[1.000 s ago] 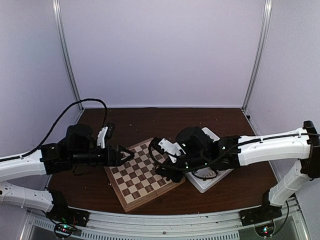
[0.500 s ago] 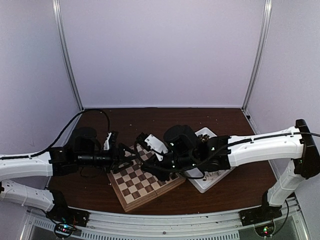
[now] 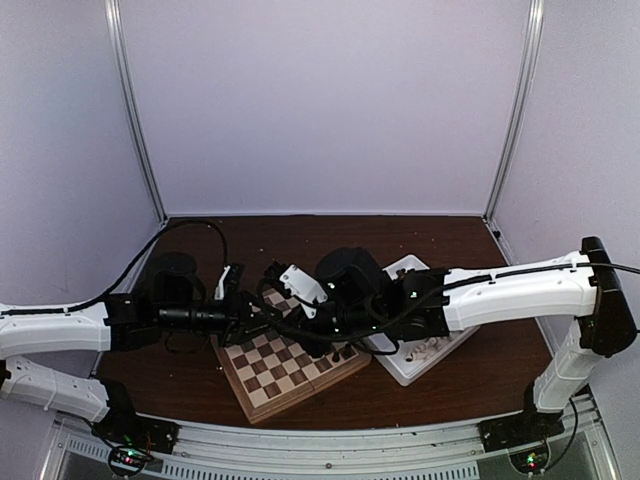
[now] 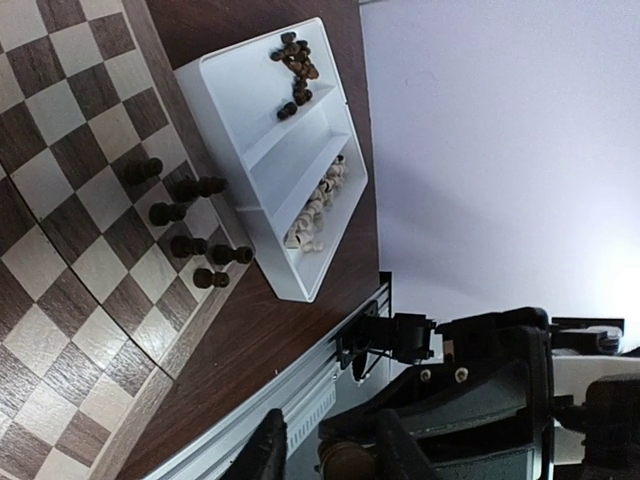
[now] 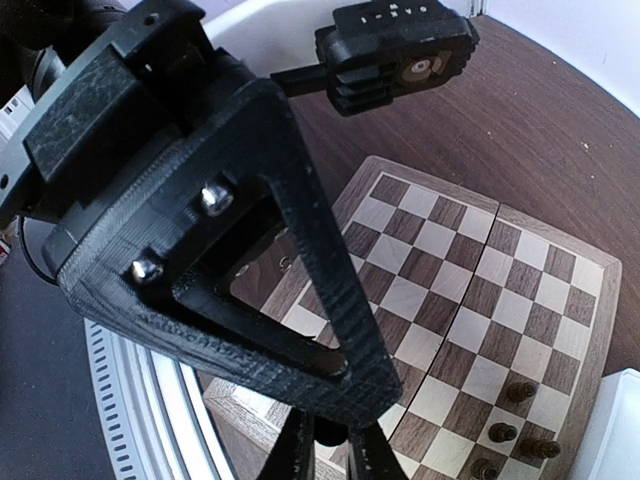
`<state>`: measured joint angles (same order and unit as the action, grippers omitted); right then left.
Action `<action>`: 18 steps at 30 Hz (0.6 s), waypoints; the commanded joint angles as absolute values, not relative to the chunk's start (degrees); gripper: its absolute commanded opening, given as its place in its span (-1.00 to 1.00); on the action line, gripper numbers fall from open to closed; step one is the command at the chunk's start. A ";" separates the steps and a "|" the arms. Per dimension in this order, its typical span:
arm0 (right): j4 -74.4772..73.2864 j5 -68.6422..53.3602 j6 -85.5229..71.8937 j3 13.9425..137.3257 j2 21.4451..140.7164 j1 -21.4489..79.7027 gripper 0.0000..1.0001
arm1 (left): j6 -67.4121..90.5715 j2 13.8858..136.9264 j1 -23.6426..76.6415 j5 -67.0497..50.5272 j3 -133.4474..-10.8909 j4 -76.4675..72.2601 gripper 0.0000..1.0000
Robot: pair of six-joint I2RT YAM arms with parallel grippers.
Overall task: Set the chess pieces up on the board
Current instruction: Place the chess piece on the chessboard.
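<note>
Both grippers meet above the left part of the board [image 3: 290, 368]. My right gripper [image 5: 332, 450] is shut on a dark chess piece [image 5: 331, 436] at its fingertips [image 5: 300, 452]. In the right wrist view the left gripper's black finger frame [image 5: 300, 250] hangs right over that piece. My left gripper [image 4: 330, 455] has the same dark piece [image 4: 345, 463] between its fingers [image 4: 265, 450], and a gap still shows on one side. From above, the left gripper [image 3: 262, 318] and the right gripper [image 3: 272, 305] overlap. Several dark pieces [image 4: 185, 245] stand near the board's right edge [image 3: 340, 352].
A white three-compartment tray [image 3: 400, 370] lies right of the board, with dark pieces [image 4: 295, 60] in one compartment and cream pieces [image 4: 315, 205] in another. The right arm [image 3: 500, 290] spans over the tray. The metal front rail [image 4: 300, 400] runs along the table's near edge.
The right gripper has carried its piece left across the board to the left gripper. The left arm has moved in towards it, and its jaws have narrowed around the piece.
</note>
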<state>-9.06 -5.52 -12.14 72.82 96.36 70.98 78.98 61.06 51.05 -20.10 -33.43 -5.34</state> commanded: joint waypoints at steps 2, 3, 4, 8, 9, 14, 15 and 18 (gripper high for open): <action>-8.95 -3.57 -11.53 74.52 97.10 71.13 -0.77 | 79.72 60.93 50.67 -20.69 -33.34 -10.25 -0.47; -9.04 -3.46 -11.52 74.53 97.18 71.11 -0.77 | 79.91 60.91 50.63 -20.70 -33.24 -10.39 -0.48; -9.08 -3.43 -11.47 74.57 97.21 71.13 -0.77 | 80.02 60.91 50.56 -20.74 -33.22 -10.47 -0.49; -8.84 -3.30 -11.50 74.53 97.29 71.10 -0.76 | 81.15 61.03 50.36 -21.00 -32.55 -11.78 -0.69; -8.80 -3.17 -11.48 74.49 97.30 71.10 -0.75 | 82.08 61.00 50.24 -20.82 -31.96 -12.89 -0.77; -7.52 -3.13 -11.51 74.03 97.20 71.16 -0.74 | 85.87 60.48 49.71 -19.34 -29.38 -17.48 -1.00; -7.22 -3.09 -11.63 73.94 97.21 71.11 -0.73 | 85.91 60.27 49.62 -19.27 -29.36 -17.37 -1.00; -6.23 -2.80 -12.06 73.47 96.93 71.10 -0.61 | 86.21 60.01 49.42 -19.34 -29.62 -17.27 -1.00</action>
<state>-8.88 -4.12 -11.92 72.93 96.75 70.98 84.40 60.97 50.17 -20.18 -30.04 -13.04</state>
